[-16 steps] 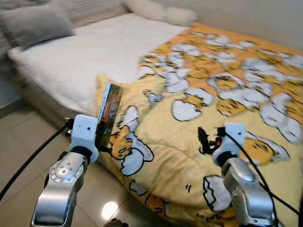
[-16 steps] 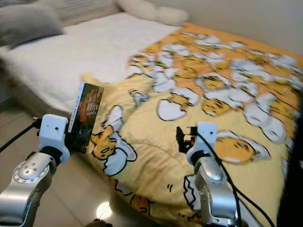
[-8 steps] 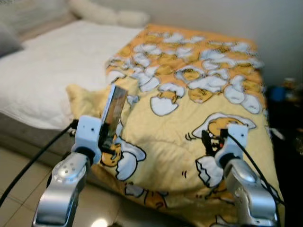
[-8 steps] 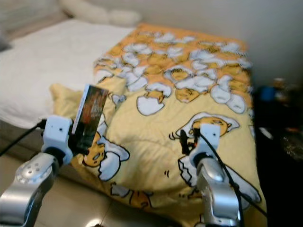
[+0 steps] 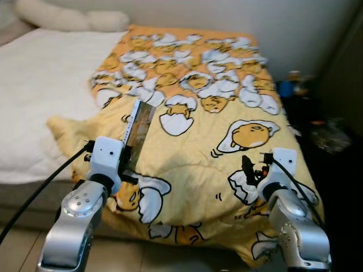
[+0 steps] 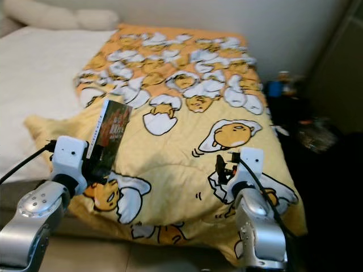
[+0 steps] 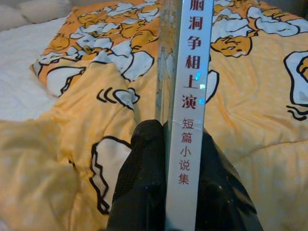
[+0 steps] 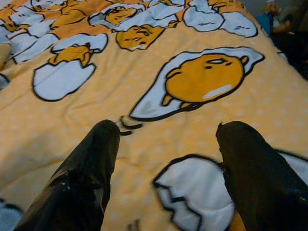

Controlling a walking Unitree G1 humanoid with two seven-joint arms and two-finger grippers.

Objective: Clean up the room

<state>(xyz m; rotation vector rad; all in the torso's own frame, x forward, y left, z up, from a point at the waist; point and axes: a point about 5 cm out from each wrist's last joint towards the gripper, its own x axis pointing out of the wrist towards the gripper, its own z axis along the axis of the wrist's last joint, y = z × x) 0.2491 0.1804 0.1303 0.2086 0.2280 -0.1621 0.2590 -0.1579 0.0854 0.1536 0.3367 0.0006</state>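
My left gripper is shut on a book, held upright over the near left part of the bed. Its white spine with Chinese characters stands between the two black fingers. My right gripper hangs open over the yellow egg-print duvet, nothing between its fingers. The duvet covers the right half of the bed and spills over its foot.
White bed sheet lies bare on the left, with pale pillows at the head. A dark stand with small clutter sits right of the bed beside a wall. Tiled floor shows below.
The view has swung to the right along the bed, bringing the dark stand and the wall into sight. Both grippers have swung with it; the book stays gripped.
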